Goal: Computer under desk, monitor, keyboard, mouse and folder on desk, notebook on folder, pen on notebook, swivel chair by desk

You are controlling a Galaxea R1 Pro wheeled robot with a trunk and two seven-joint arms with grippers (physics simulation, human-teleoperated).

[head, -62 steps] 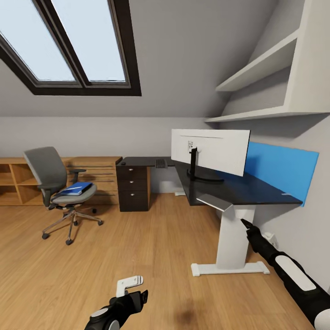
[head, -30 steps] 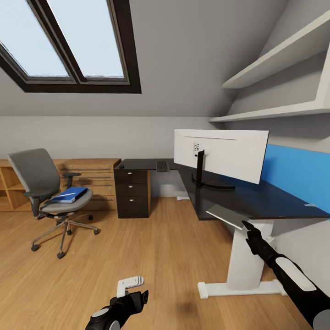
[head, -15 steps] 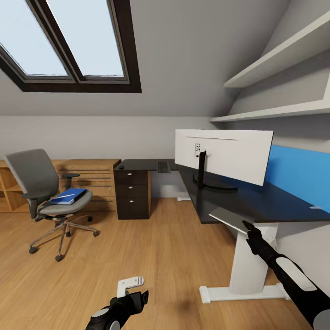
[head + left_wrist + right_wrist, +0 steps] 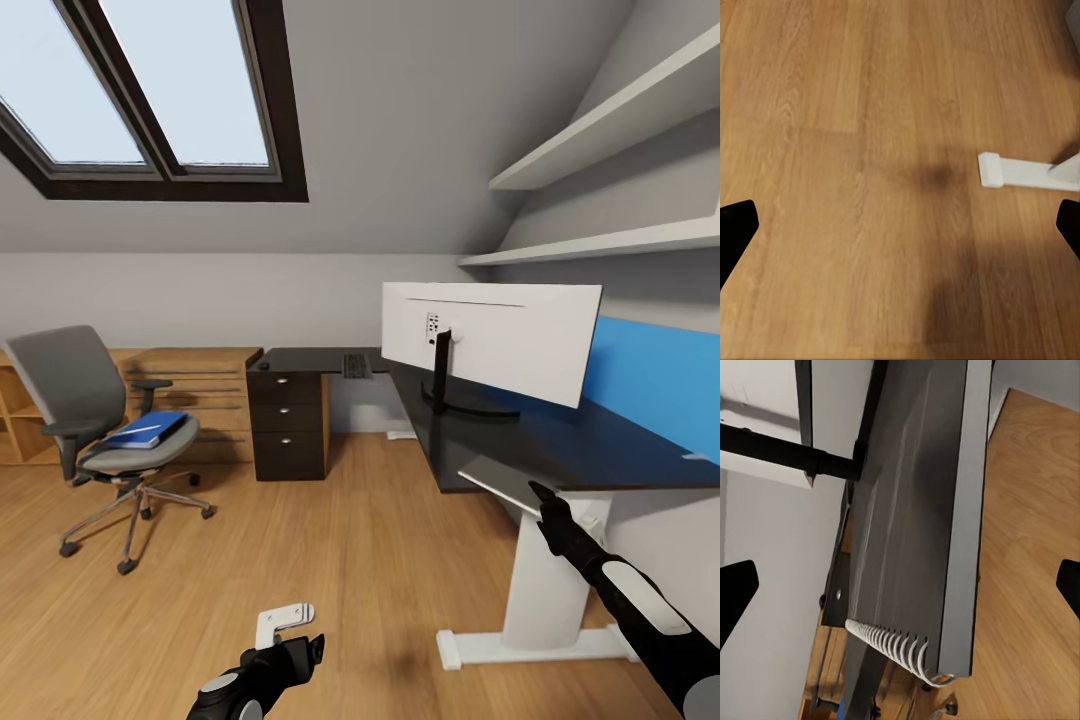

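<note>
The desk (image 4: 560,440) has a glossy black top, and the monitor (image 4: 500,335) stands on it with its white back toward me. At the desk's far end lies the keyboard (image 4: 355,364). A grey spiral-bound notebook (image 4: 495,480) rests on the near corner and juts over the edge. My right gripper (image 4: 540,492) is open just in front of the notebook (image 4: 922,510). At the left stands the swivel chair (image 4: 60,385) with the blue folder (image 4: 150,428) on its seat. My left gripper (image 4: 295,645) hangs low over the floor, open and holding nothing. The pen lies on the blue folder.
A dark three-drawer unit (image 4: 288,425) stands under the desk's far wing, with a low light-wood cabinet (image 4: 200,385) behind the chair. The desk's white pedestal foot (image 4: 1020,169) lies on the wood floor near my arms. White shelves (image 4: 600,130) hang above the desk.
The whole view has shifted: the desk looms larger and lower, the chair sits further left. Both arms keep their places in the picture. The notebook stays on the desk corner.
</note>
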